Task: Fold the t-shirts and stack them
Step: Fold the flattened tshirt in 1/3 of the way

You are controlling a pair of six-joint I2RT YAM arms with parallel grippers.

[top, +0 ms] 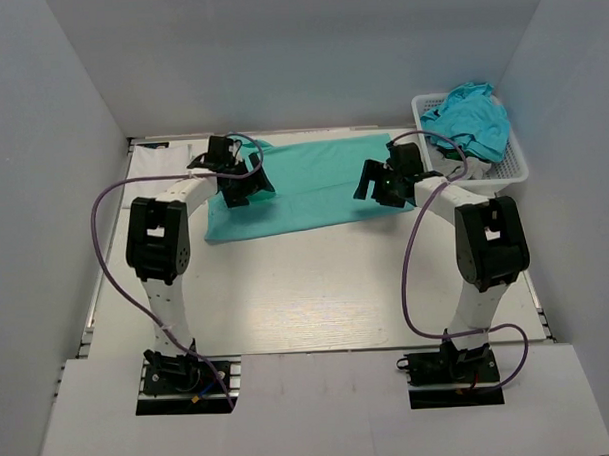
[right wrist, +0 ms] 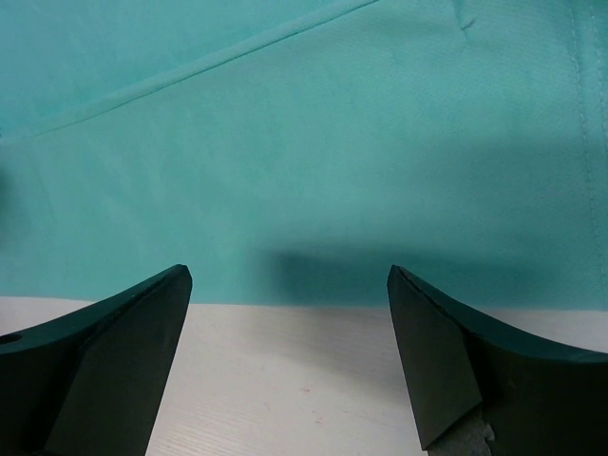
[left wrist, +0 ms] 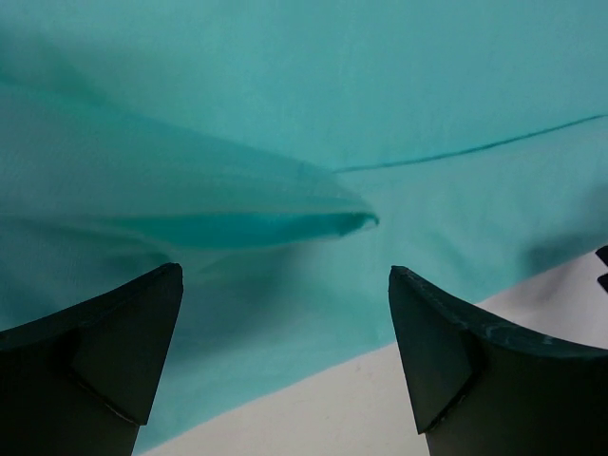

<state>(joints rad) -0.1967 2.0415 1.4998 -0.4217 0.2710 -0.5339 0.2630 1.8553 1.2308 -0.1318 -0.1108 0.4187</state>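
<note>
A mint-green t-shirt (top: 308, 188) lies folded into a long band across the back of the table. My left gripper (top: 245, 188) hovers over its left part, open and empty; in the left wrist view the green cloth (left wrist: 313, 104) shows a raised fold (left wrist: 285, 214) and its near edge runs between the fingers (left wrist: 446, 351). My right gripper (top: 375, 188) hangs open over the shirt's right end; the right wrist view shows flat green cloth (right wrist: 304, 152) ahead and bare table between the fingers (right wrist: 114, 361). A turquoise-blue t-shirt (top: 471, 117) lies heaped in the basket.
A white lattice basket (top: 513, 171) stands at the back right, with grey cloth (top: 448, 161) under the blue shirt. Purple cables loop beside both arms. Grey walls close in the table on three sides.
</note>
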